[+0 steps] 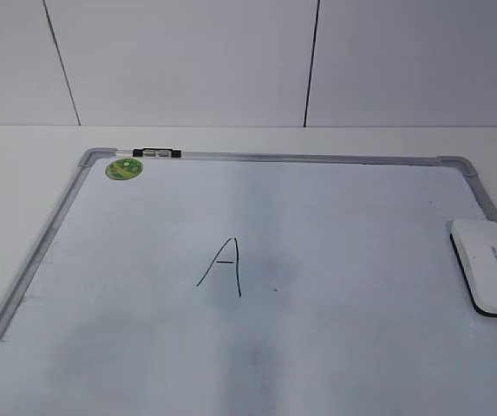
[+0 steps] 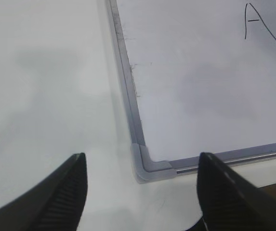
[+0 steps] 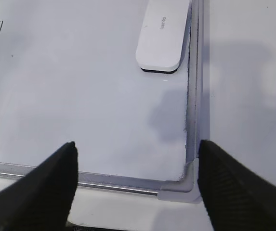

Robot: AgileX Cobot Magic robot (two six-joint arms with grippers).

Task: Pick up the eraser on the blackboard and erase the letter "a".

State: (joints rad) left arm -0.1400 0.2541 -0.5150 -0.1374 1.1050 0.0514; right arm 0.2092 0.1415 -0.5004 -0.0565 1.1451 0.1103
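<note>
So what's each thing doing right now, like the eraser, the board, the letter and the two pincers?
eraser: lying flat on the board by its right edge, not held.
blackboard: flat on the table, faint smudges.
letter: a capital A, not wiped.
clip: sitting on the top frame.
green sticker: stuck in the top-left corner.
left pincer: open, empty.
right pincer: open, empty.

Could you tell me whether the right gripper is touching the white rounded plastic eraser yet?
Apart. In the right wrist view the open right gripper sits over the board's near corner, with bare whiteboard between it and the white rounded plastic eraser.
</note>
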